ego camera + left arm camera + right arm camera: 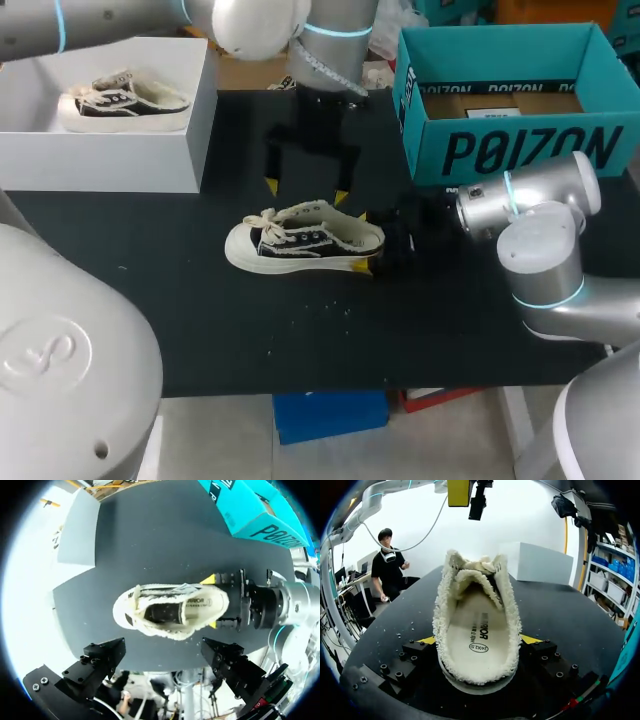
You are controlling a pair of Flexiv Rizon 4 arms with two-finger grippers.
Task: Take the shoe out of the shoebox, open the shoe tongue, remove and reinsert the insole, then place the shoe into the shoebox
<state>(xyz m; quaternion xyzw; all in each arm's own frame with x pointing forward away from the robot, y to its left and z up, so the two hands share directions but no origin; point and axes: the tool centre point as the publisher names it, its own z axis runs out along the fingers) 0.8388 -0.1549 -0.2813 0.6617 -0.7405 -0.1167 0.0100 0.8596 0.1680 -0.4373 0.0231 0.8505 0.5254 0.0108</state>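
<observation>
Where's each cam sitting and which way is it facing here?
Head: above and behind, looking down on the table; left gripper over the shoe, right gripper at its heel.
Left wrist: above the shoe, looking down; its open fingers show.
Right wrist: low behind the heel, looking toeward; its own gripper clasps the heel.
All three share the shoe.

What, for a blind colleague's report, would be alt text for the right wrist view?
A fleece-lined shoe, heel nearest, is gripped at both sides by the right pincer on a black table, its insole showing.
</observation>
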